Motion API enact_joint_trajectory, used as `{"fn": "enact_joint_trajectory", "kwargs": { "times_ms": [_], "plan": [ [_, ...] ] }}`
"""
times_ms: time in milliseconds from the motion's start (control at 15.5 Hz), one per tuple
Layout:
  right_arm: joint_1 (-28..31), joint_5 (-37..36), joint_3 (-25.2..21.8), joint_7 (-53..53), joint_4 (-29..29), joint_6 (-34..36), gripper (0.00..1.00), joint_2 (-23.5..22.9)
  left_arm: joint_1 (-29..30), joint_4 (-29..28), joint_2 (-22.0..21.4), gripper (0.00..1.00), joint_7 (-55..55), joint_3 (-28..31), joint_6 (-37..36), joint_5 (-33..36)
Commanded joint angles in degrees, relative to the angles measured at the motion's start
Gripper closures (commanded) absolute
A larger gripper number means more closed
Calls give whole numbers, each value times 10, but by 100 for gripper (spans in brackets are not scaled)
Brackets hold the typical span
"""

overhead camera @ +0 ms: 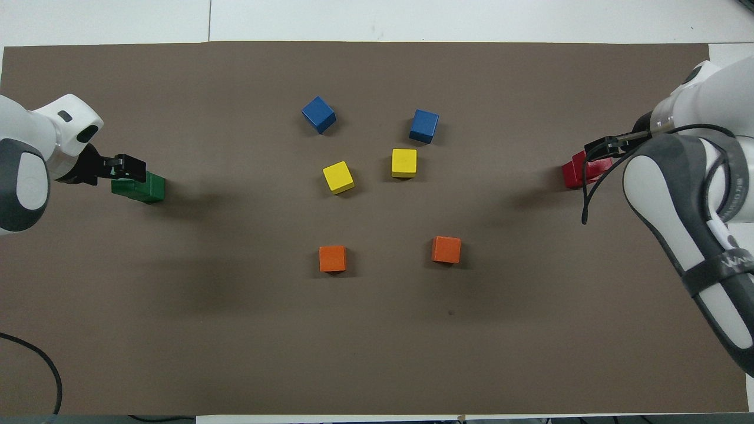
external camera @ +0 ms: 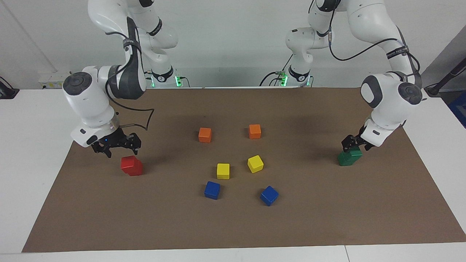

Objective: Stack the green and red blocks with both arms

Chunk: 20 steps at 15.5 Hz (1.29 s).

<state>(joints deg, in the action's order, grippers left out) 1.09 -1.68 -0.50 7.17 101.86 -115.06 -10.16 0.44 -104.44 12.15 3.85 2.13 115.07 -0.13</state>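
The red blocks [external camera: 131, 166] stand at the right arm's end of the mat as one stepped stack, the upper cube askew on the lower; in the overhead view the red blocks [overhead camera: 576, 172] show partly under the arm. My right gripper [external camera: 122, 148] hangs open just above them, touching nothing. The green blocks [external camera: 348, 158] sit at the left arm's end, one askew on the other, and appear as a wide green shape [overhead camera: 141, 188] from overhead. My left gripper [external camera: 354, 145] is open right over their top, and the left gripper [overhead camera: 131, 168] holds nothing.
Mid-mat lie two orange cubes [external camera: 205, 135] [external camera: 255, 131] nearer the robots, two yellow cubes [external camera: 223, 171] [external camera: 255, 163] and two blue cubes [external camera: 212, 190] [external camera: 269, 195] farther out. The brown mat [external camera: 233, 225] covers most of the white table.
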Motion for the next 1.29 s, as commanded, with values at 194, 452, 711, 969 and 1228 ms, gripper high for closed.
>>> {"fn": "enact_joint_trajectory", "kwargs": {
  "times_ms": [194,452,711,969,1228],
  "plan": [
    [2,3,4,13,-17,139,0,98,1,5,-119,0,2,2,-116,-7],
    [7,4,4,12,-32,228,0,134,-6,9,-149,0,-2,2,-165,-4],
    [24,9,4,11,-60,247,0,120,-7,6,-160,0,-3,1,-178,-3],
    [25,15,11,7,-81,256,0,107,-8,66,-119,0,-2,0,-185,-2],
    [26,12,14,2,-88,261,0,107,-8,100,-99,0,-2,-2,-216,-7]
  ]
}}
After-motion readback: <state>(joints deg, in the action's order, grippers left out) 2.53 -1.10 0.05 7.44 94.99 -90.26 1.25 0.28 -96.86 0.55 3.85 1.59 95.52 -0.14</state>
